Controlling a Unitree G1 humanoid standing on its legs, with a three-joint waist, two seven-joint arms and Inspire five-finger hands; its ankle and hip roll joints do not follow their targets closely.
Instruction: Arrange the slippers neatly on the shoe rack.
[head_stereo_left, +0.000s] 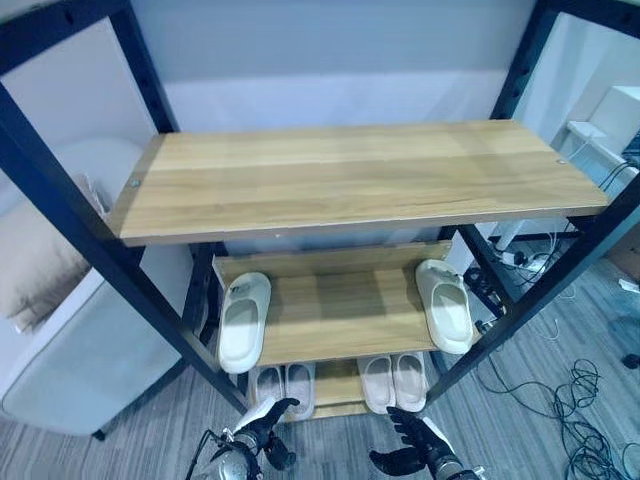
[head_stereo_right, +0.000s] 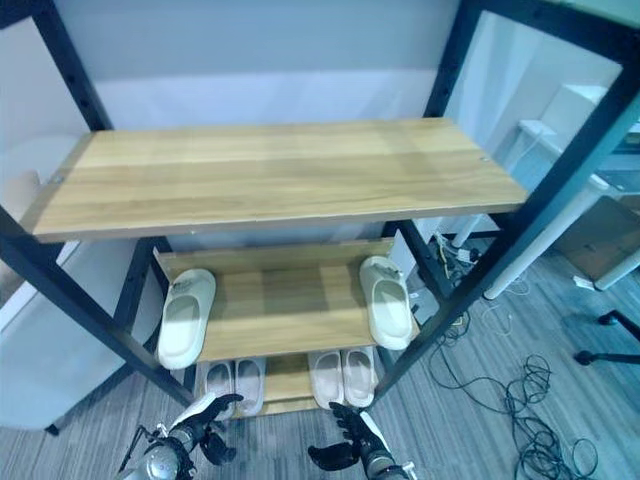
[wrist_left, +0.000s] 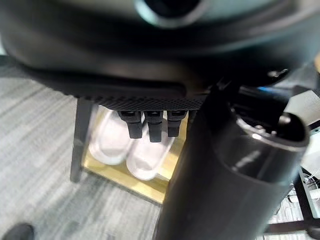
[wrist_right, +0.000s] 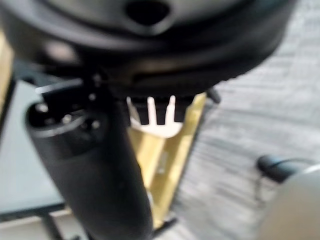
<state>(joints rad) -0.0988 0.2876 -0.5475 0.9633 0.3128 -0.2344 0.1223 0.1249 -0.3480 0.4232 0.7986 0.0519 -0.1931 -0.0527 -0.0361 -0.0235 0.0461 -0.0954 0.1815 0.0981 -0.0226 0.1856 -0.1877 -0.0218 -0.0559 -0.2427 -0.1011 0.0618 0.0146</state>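
Wooden boards on a black metal frame make up the shoe rack (head_stereo_left: 350, 180). In the left eye view its top shelf is bare. On the middle shelf one pale slipper (head_stereo_left: 244, 320) lies at the left edge and another pale slipper (head_stereo_left: 446, 304) at the right edge, well apart. On the bottom shelf sit a left pair (head_stereo_left: 282, 385) and a right pair (head_stereo_left: 394, 380), each pair side by side. The left hand (head_stereo_left: 262, 425) and right hand (head_stereo_left: 405, 448) hang low before the rack, fingers spread and holding nothing. In the left wrist view, straight fingers (wrist_left: 152, 125) point toward the left pair (wrist_left: 131, 150). In the right wrist view, loose fingers (wrist_right: 150, 112) hang before the bottom shelf's front edge (wrist_right: 170, 160).
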